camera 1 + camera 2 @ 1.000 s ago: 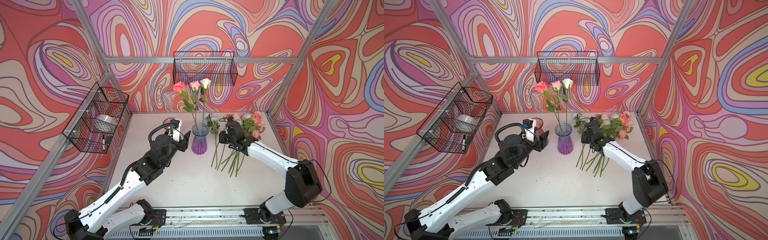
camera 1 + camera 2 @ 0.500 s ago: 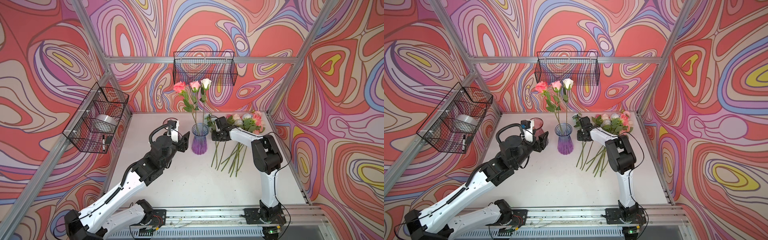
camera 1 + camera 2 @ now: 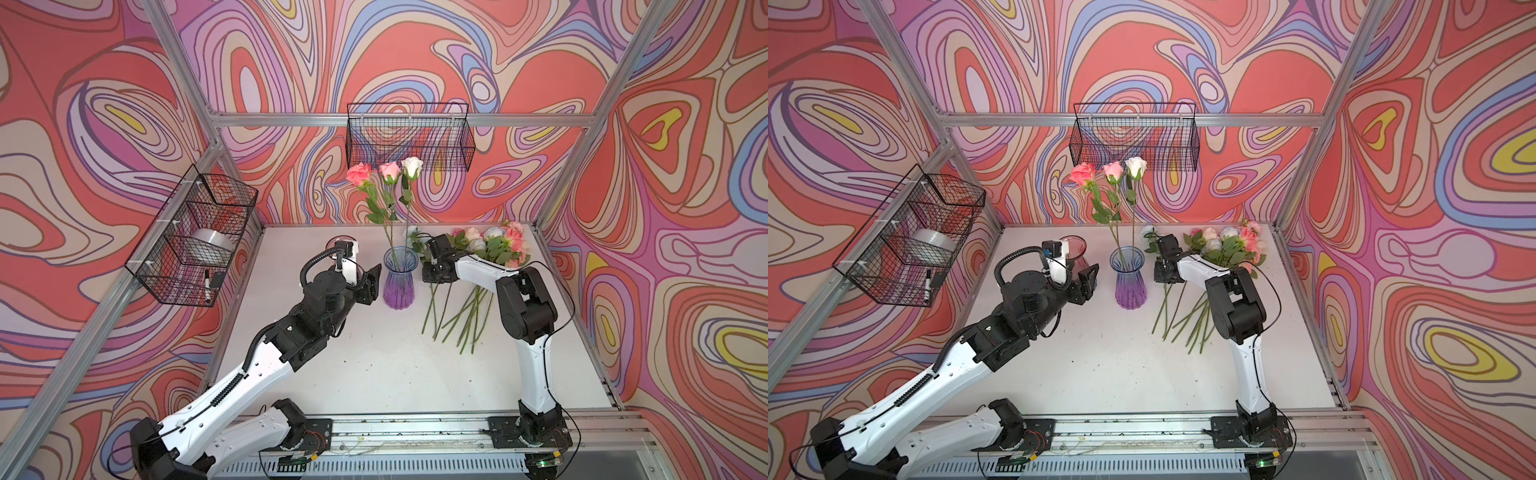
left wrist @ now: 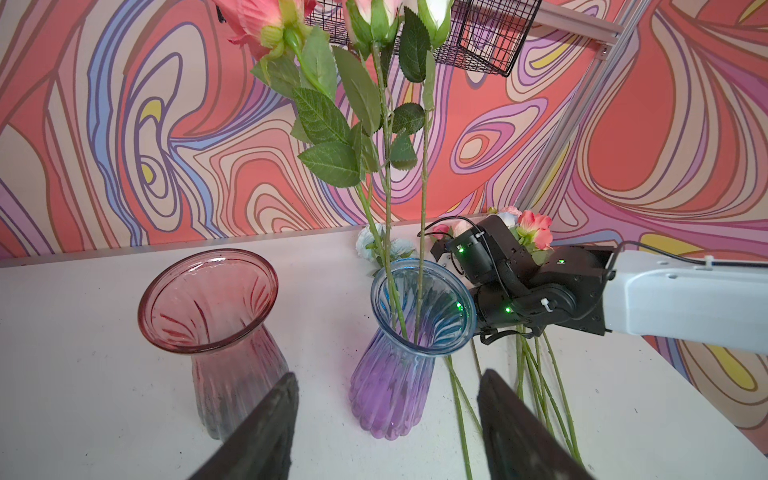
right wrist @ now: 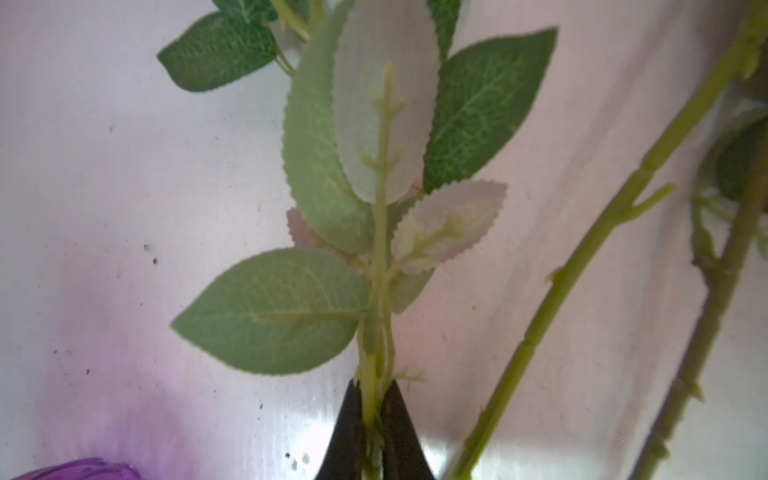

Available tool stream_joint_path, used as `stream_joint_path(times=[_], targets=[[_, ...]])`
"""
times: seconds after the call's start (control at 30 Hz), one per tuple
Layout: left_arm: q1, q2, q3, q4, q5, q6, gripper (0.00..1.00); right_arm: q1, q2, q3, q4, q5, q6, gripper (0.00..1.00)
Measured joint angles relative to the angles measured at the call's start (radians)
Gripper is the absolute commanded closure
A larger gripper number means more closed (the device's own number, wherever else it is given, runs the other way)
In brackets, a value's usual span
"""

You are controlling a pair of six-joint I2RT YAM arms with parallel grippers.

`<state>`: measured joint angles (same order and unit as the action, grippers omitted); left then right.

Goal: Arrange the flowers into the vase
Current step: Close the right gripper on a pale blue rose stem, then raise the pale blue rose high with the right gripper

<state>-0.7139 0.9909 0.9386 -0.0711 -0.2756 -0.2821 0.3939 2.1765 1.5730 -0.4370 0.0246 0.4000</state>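
Note:
The vase (image 3: 399,279) (image 3: 1128,283) (image 4: 395,365) is blue and purple glass and holds three upright flowers, two with pink heads (image 3: 360,173) and one with a white head (image 3: 412,166). Several loose flowers (image 3: 496,246) (image 3: 1225,245) lie in a heap on the table to its right, stems toward the front. My right gripper (image 5: 371,399) (image 3: 432,264) sits low just right of the vase, shut on the leafy green stem (image 5: 376,291) of the loose flower nearest it. My left gripper (image 4: 388,374) (image 3: 370,282) hangs open just left of the vase, nothing between its fingers (image 4: 286,399).
A second, pink glass vase (image 3: 340,242) (image 4: 216,316) stands empty behind my left gripper. A wire basket (image 3: 409,137) hangs on the back wall above the flower heads. Another basket (image 3: 195,237) on the left wall holds a tape roll and a marker.
My right arm folded its elbow up and the gripper slid left to the stem beside the vase, then shut on it. My left gripper barely moved.

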Motion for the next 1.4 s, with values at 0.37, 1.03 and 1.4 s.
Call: stream_joint_path(times=[0.37, 1.03, 1.4], targets=[[0.000, 0.025, 0.000, -0.001, 0.032, -0.022, 0.31, 0.000, -0.125, -0.055, 0.030, 0.023, 0.029, 1.00], [0.001, 0.089, 0.000, -0.016, 0.037, -0.006, 0.30, 0.000, -0.184, 0.033, -0.056, 0.027, 0.081, 1.00], [0.001, 0.063, 0.000, -0.015, 0.005, 0.013, 0.30, 0.000, -0.372, 0.039, -0.186, 0.047, -0.009, 1.00]])
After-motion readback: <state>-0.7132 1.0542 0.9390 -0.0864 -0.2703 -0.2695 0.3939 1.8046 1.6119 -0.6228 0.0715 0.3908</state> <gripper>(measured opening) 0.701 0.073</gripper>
